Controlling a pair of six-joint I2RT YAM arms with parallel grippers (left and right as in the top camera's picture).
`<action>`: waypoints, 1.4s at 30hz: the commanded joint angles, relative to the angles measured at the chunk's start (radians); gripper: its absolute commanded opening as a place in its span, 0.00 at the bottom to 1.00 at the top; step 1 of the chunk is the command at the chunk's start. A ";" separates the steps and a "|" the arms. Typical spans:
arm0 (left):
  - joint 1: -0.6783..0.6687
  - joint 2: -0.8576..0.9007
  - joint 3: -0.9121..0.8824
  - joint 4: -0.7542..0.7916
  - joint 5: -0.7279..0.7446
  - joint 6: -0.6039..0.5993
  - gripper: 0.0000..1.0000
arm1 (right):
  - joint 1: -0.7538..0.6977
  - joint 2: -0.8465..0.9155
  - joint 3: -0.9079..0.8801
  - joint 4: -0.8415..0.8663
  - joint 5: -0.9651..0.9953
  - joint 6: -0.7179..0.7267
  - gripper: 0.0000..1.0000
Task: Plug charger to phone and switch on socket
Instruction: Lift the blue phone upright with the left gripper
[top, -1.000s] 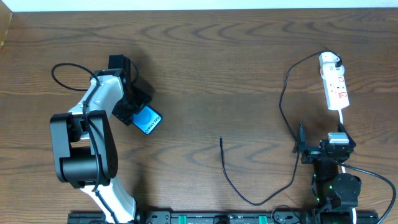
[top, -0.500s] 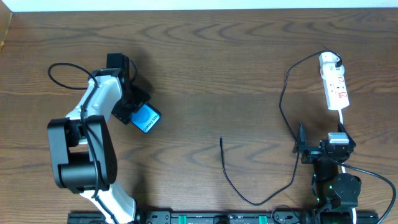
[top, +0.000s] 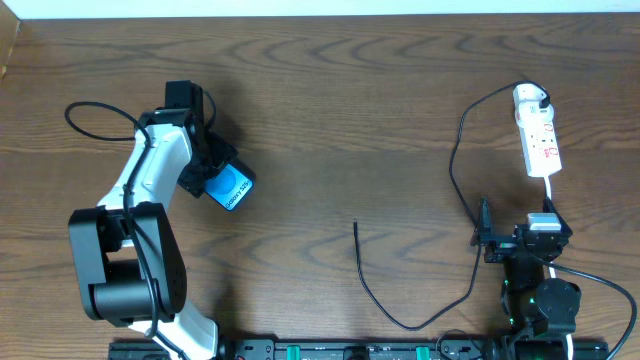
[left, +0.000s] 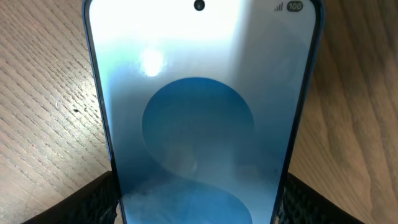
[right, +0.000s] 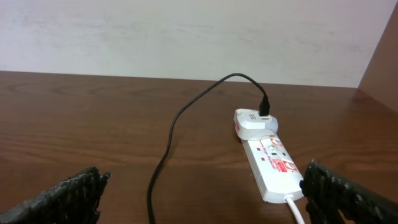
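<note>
Left hand (left: 199, 208) around the phone (left: 199, 93)

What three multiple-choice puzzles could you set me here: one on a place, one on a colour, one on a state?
1. Where does the free end of the thin black charger cable lie?
A. on the bare brown wooden table
B. in the slim blue-screened phone
C. over the table's edge

2. What colour are the switch marks on the narrow white power strip?
A. green
B. red
C. yellow

3. What is the left gripper doing?
A. standing open, empty
B. pinching the cable
C. clamped on the phone

Answers: 1 A, the tip rests on wood mid-table; 2 B, red patches show on it; 3 C, its fingers flank the phone's sides.
</note>
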 joint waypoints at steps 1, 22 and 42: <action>-0.001 -0.069 -0.003 0.000 0.028 0.002 0.07 | 0.000 -0.006 -0.002 -0.003 -0.002 -0.012 0.99; -0.001 -0.181 -0.003 0.261 0.939 0.055 0.07 | 0.000 -0.006 -0.002 -0.003 -0.002 -0.012 0.99; -0.001 -0.181 -0.003 0.503 1.280 -0.697 0.08 | 0.000 -0.006 -0.002 -0.003 -0.002 -0.012 0.99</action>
